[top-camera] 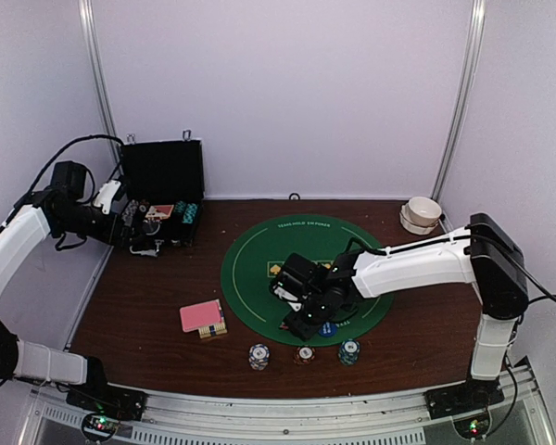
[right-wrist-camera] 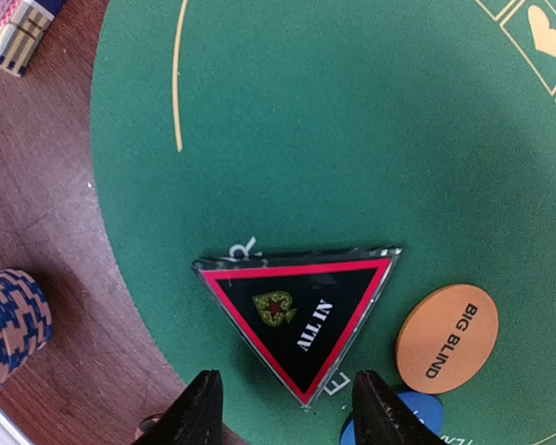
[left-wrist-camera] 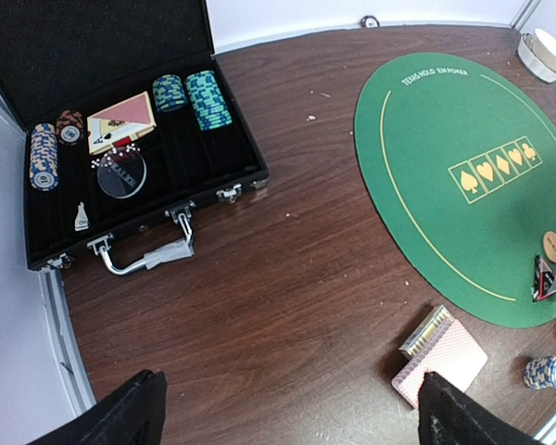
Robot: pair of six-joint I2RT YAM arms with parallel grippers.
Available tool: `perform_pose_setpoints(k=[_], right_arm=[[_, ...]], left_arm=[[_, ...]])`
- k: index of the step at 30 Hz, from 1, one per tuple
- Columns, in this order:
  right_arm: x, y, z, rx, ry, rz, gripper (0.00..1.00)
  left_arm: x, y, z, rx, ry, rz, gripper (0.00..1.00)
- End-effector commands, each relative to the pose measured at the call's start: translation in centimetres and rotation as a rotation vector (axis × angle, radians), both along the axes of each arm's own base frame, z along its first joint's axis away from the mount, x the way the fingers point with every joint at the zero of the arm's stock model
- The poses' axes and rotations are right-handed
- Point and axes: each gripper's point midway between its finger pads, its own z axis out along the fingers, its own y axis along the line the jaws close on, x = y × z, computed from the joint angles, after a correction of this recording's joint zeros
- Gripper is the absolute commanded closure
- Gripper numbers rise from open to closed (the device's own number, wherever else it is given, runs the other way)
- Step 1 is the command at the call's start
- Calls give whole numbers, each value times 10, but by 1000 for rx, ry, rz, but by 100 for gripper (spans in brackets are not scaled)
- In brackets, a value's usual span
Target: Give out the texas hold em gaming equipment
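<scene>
A red-black "ALL IN" triangle marker (right-wrist-camera: 301, 311) lies on the green mat (right-wrist-camera: 334, 139). Its lower tip points between the fingers of my right gripper (right-wrist-camera: 285, 400), whose jaws are partly closed, with a gap on each side of the tip. Beside it are an orange "BIG BLIND" disc (right-wrist-camera: 447, 337) and a blue disc (right-wrist-camera: 398, 422). A pink-backed card deck (top-camera: 202, 317) rests on the wood left of the mat. Three chip stacks (top-camera: 259, 356) (top-camera: 304, 354) (top-camera: 349, 352) line the near edge. My left gripper (left-wrist-camera: 292, 394) hovers wide open and empty over bare wood near the case.
An open black case (left-wrist-camera: 148, 227) at the back left holds more chip stacks (left-wrist-camera: 204, 97), a card pack (left-wrist-camera: 120, 120) and a clear disc (left-wrist-camera: 120, 174). A white bowl (top-camera: 423, 213) sits at the back right. White walls enclose the table.
</scene>
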Motion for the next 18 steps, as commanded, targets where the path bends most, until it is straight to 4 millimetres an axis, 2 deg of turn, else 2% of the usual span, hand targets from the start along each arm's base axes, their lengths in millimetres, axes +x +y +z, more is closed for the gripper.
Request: perform_pose_setpoints(k=[1,7,18], right_arm=[[-1,-6,-11,-23,-8,-21,51],[0,-8,-15,-31,-13,-25,55],[9,0,-20,-39,-12,-35,64]], left_arm=[[2,-4,20,-30,-45,-6,2],[2,-6,20,-44,-38,-12,3],[2,-7,27,-45,-46,-15,2]])
